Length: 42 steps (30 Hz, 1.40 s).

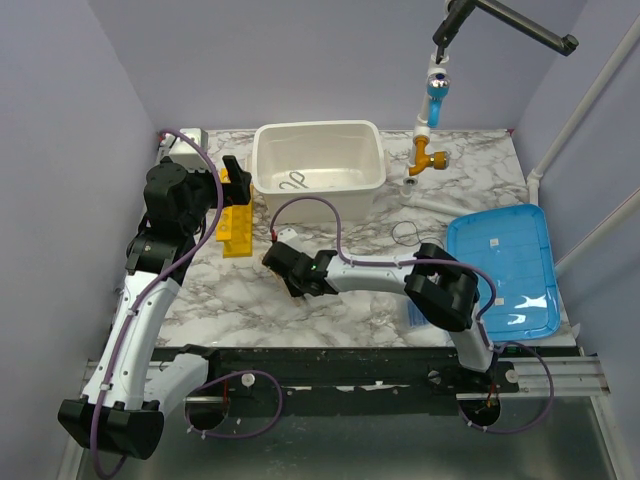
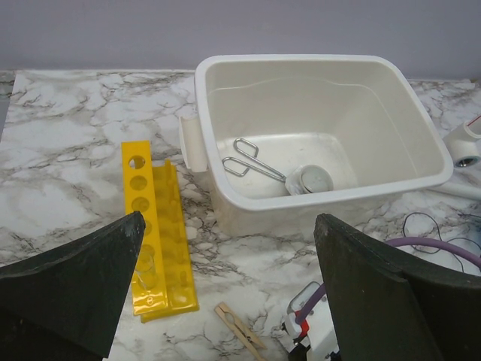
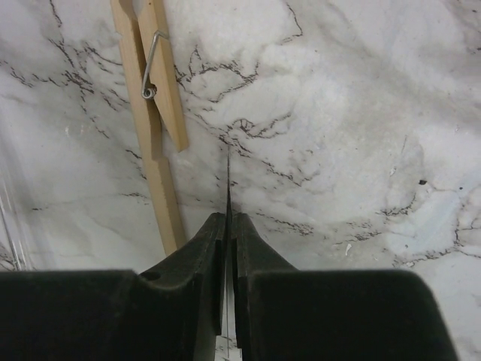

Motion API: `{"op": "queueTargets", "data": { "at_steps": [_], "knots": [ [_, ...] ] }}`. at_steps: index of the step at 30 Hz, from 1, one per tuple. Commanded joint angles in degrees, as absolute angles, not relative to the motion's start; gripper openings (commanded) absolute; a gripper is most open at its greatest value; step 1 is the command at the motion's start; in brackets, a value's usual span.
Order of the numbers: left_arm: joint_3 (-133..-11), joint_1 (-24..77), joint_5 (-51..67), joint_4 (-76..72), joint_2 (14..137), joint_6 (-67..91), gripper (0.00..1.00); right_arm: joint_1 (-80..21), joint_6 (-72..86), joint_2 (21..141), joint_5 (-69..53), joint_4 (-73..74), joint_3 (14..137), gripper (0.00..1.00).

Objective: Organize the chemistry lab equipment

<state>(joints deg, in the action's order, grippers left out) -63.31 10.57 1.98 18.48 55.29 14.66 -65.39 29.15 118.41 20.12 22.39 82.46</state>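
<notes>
Lying flat on the marble desk [image 3: 353, 135] just beside the right gripper [image 3: 228, 218], whose fingers pinch almost shut on a thin sliver of unclear kind, the tan wooden stick [image 3: 169, 98] looks light and stiff, best pinched across its middle, while the left gripper [image 2: 229, 248] gapes wide and empty.

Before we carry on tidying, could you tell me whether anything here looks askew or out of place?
A small clear glass vessel lies tipped on its side in the white tub, beside the metal tongs. A wooden peg lies loose on the marble by the yellow rack.
</notes>
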Motion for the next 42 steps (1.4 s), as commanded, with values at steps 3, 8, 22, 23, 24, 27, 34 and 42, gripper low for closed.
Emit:
{"op": "queueTargets", "data": {
  "at_steps": [3,8,22,23,24,27,34,42],
  "knots": [
    [-63.6,10.5,2.4,17.5,54.1,15.4,0.98,-66.2,29.3,113.2,27.9,23.1,80.3,0.08],
    [-63.6,10.4,2.5,17.4,54.1,15.6,0.99,-65.7,23.7,106.9,35.3,24.3,83.3,0.01],
    [-63.5,10.5,1.6,17.4,53.6,15.1,0.99,-49.9,1.4,109.0,30.9,15.7,108.4,0.01],
    [-63.4,10.5,1.4,17.4,53.6,15.0,0.98,-48.6,0.7,110.3,29.9,15.2,110.4,0.01],
    [-63.5,10.5,1.3,17.4,53.6,15.0,0.99,-47.6,-0.2,111.9,29.2,15.0,112.2,0.01],
    [-63.5,10.5,1.1,17.4,53.7,14.9,0.98,-44.9,-3.3,116.9,28.6,14.9,117.6,0.01],
    [-63.5,10.5,1.5,17.5,53.8,14.9,0.98,-40.1,-7.4,122.6,20.9,15.1,120.5,0.01],
    [-63.7,10.5,2.2,17.5,53.9,15.2,0.98,-39.8,-9.2,121.5,14.1,13.7,111.4,0.01]
  ]
}}
